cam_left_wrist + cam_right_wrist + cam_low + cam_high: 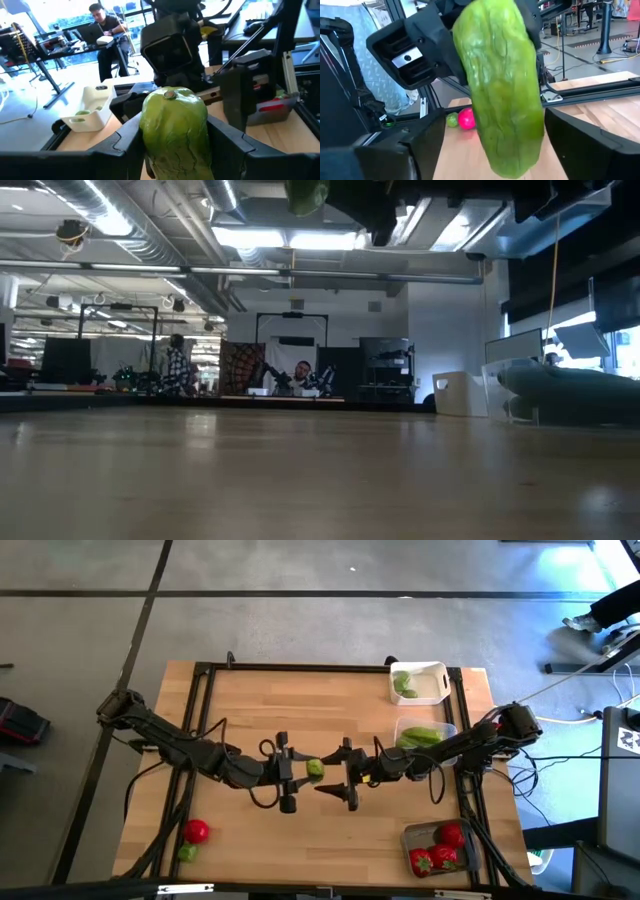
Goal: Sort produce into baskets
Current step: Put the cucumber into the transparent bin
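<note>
High view: the left gripper (300,778) has its fingers clamped on a green pod (315,769), held above the middle of the surface (300,700). The right gripper (335,778) faces it, fingers apart on either side of the pod's far end; whether they touch it cannot be told

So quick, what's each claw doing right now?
Left gripper: shut on the green pod.
Right gripper: open, fingers either side of the pod.
</note>
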Controlling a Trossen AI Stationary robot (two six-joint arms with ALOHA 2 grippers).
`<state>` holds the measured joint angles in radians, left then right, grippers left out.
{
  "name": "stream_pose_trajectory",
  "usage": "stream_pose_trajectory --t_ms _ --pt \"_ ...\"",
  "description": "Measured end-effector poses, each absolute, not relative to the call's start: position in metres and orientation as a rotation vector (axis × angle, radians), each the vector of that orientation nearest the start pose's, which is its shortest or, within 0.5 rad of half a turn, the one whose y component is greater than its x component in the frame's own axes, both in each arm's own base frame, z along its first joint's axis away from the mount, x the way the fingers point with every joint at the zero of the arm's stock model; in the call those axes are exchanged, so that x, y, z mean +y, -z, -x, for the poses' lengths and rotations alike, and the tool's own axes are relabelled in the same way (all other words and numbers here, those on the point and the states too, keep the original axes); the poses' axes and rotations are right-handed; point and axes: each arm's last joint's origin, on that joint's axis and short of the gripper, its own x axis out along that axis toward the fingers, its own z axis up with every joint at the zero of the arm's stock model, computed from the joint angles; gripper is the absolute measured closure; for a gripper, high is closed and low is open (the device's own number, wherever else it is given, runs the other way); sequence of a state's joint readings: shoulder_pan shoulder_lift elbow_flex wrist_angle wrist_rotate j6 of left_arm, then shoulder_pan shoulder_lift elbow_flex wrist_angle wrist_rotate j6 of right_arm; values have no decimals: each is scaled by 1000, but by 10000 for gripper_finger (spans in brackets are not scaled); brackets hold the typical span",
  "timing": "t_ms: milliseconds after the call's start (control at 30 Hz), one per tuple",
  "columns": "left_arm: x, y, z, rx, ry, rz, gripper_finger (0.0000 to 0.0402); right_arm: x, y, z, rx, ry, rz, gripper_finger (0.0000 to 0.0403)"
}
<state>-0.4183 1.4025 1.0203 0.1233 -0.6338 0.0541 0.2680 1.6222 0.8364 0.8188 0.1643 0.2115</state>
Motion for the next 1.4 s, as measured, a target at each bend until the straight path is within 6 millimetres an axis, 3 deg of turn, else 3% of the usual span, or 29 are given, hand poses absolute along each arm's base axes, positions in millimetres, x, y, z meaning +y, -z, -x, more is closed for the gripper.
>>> stream_pose_trajectory --t_ms 133,333,500,733,967,1200,1400 --pt "-107 -305 -296 232 -172 -181 235 87 -240 -334 -23 -107 -212 133" --pt "-102 -305 -298 236 -150 -172 232 87 -239 -334 -21 -105 -208 236" --pt "-99 -305 -301 233 -74 -158 195 87 -239 -334 -18 -108 -174 296" --pt "-97 -308 -296 243 -71 -176 142 86 -238 -333 12 -83 -123 301" --pt "-97 -317 -264 357 -58 -132 135 81 -248 -322 86 -11 -70 298" --pt "-98 -294 -238 659 -101 -70 135 67 -264 -289 275 156 5 298" --pt "-103 -280 -238 750 -138 -38 135 54 -275 -252 429 296 93 297"
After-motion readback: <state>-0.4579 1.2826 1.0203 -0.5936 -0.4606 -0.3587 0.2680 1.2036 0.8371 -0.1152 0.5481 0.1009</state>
